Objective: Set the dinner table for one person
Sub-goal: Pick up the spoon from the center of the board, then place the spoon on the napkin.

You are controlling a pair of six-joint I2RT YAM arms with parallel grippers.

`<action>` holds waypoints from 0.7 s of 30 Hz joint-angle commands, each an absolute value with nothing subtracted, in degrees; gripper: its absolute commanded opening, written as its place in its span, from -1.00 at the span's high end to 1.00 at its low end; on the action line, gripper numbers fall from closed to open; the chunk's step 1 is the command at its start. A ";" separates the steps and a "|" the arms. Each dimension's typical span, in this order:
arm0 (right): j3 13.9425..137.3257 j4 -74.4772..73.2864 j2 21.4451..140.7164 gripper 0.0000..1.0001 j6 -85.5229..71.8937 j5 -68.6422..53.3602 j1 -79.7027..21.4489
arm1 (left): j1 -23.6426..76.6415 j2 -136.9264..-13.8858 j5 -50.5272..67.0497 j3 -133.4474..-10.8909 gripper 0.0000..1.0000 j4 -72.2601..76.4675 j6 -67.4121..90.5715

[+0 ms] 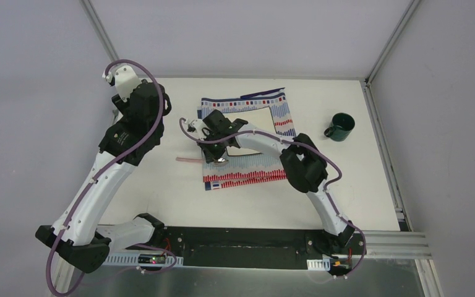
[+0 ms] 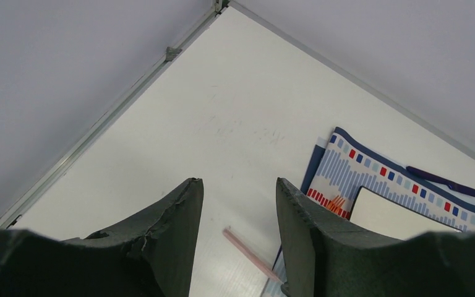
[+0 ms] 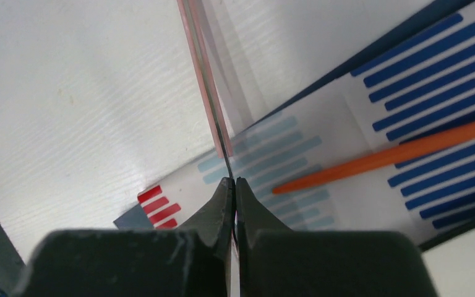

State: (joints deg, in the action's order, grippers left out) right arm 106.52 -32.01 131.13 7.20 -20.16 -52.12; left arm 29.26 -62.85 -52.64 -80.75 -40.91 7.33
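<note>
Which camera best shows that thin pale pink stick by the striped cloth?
The right wrist view: the thin pale pink plastic stick runs large up the frame, pinched in the right end effector. The left wrist view shows a short stretch low in frame; the top view only a small sliver.

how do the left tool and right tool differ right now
The left tool is open and empty; the right tool is shut on a thin pink utensil. The left tool is over bare dinner table; the right tool is at the edge of the striped cloth. Both are dark and two-fingered.
</note>
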 commanded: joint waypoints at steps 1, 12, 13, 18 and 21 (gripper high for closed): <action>103.70 -31.21 119.48 1.00 4.80 -15.63 -52.51 | 29.41 -61.76 -55.13 -80.68 0.04 -40.28 8.30; 100.28 -33.91 105.17 1.00 2.82 -2.66 -51.98 | 29.40 -62.35 -54.02 -81.51 0.04 -40.29 8.35; 99.65 -34.37 104.16 1.00 2.67 -0.78 -51.61 | 29.43 -62.46 -53.78 -81.62 0.04 -40.29 8.35; 94.04 -34.83 99.64 1.00 0.46 7.75 -47.31 | 29.37 -63.70 -52.13 -82.06 0.04 -40.28 8.97; 90.44 -34.72 97.37 1.00 -1.21 10.70 -43.99 | 29.44 -64.99 -50.51 -82.35 0.05 -40.04 9.43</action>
State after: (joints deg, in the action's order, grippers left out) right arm 94.17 -34.11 101.27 2.31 2.37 -48.21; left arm 29.26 -63.42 -52.45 -80.75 -40.88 8.25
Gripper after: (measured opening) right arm 0.012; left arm 0.479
